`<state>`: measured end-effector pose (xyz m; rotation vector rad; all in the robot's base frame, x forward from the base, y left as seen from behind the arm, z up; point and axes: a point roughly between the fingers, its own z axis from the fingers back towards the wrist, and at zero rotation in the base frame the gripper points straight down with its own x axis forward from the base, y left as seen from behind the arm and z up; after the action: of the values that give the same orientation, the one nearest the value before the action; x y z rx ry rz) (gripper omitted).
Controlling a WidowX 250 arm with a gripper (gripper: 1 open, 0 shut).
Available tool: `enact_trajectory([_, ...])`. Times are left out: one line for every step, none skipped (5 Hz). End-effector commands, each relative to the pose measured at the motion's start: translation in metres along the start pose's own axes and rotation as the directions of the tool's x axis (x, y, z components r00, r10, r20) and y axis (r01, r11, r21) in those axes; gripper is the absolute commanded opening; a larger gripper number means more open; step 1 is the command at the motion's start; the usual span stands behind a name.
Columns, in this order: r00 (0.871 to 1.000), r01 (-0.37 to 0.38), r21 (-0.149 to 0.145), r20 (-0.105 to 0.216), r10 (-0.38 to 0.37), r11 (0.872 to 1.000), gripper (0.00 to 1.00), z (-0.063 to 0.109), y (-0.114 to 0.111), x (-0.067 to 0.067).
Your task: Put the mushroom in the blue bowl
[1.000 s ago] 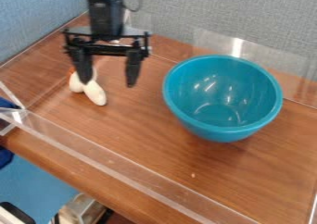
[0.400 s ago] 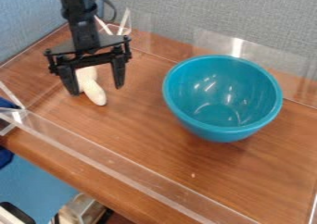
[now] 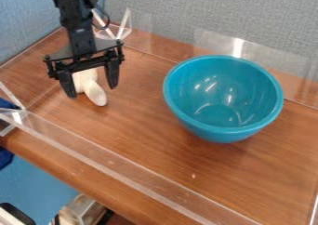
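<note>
Shifted left and lower since earlier view: gripper point(image 3: 87, 77), jaws spread wide, empty, straddling mushroom point(image 3: 92, 87) lying on wooden table point(image 3: 149, 145), well apart from blue bowl point(image 3: 224, 99). Likely light, rigid, smooth; best pinched across thick stem.

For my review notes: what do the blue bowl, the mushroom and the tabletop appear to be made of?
Blue bowl: likely plastic, glossy; bright highlights sit on its smooth, deep teal walls.
Mushroom: cream-white and matte, probably plastic or rubbery toy material; it is partly hidden behind the open gripper, so I cannot be sure.
Tabletop: wood or wood-look laminate, brown grain with a slight sheen.
</note>
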<state>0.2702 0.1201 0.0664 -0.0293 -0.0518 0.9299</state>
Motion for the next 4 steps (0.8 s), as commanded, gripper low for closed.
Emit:
enact_trajectory([0.998,-0.013,-0.004,0.058,0.014,1.000,1.00,0.001,0.008,0.027])
enact_trajectory([0.998,-0.011,0.015,0.063,0.010,1.000,1.00,-0.009,0.014,0.045])
enact_trajectory([0.997,-0.044,0.026,0.069,0.042,0.999,1.00,-0.014,0.020,0.051])
enact_trajectory([0.995,-0.068,0.032,0.071,0.066,0.997,1.00,-0.018,0.025,0.054])
